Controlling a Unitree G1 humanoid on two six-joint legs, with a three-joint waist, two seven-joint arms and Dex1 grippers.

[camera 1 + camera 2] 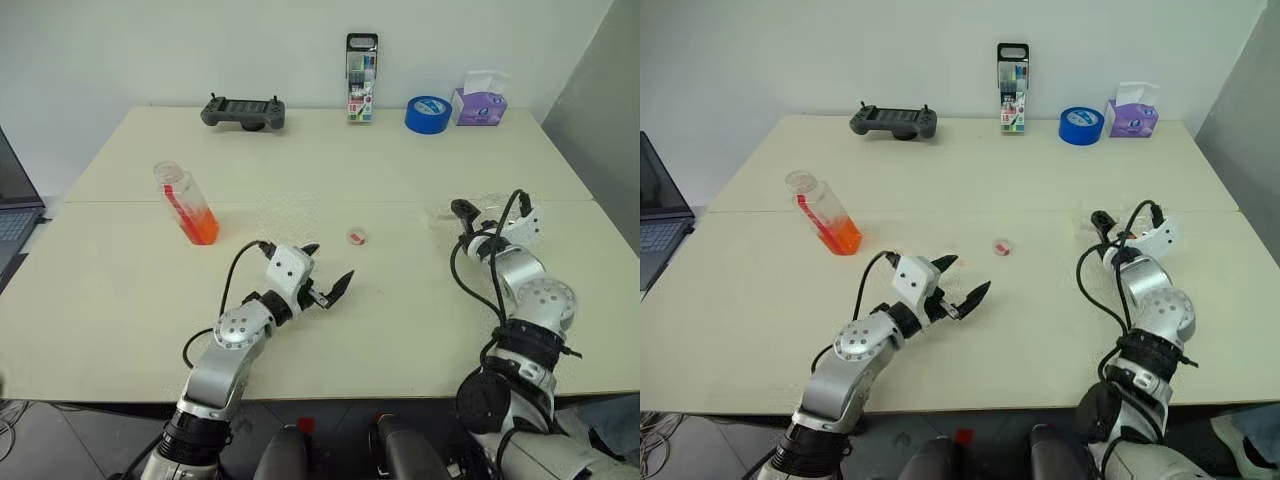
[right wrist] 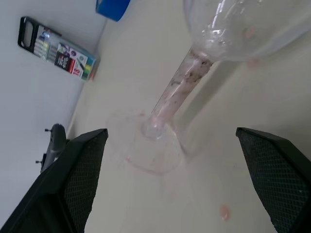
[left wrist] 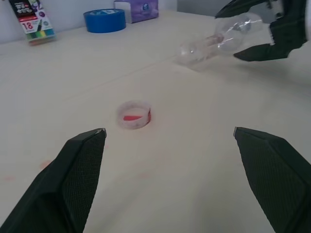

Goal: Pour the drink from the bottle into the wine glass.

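The bottle (image 1: 187, 205) stands uncapped on the left of the table, with the orange drink (image 1: 201, 228) in its lower part. Its small cap (image 1: 357, 236) lies mid-table. The wine glass (image 3: 218, 41) lies on its side at the right, foot (image 2: 150, 145) towards the table's middle. My right gripper (image 1: 492, 212) is open, its fingers (image 3: 272, 34) on either side of the stem. My left gripper (image 1: 330, 265) is open and empty, low over the table, pointing at the cap (image 3: 134, 115).
Along the far edge sit a game controller (image 1: 243, 111), a pack of markers (image 1: 361, 78), a blue tape roll (image 1: 428, 113) and a purple tissue box (image 1: 481, 100). A laptop (image 1: 12, 215) sits past the left edge.
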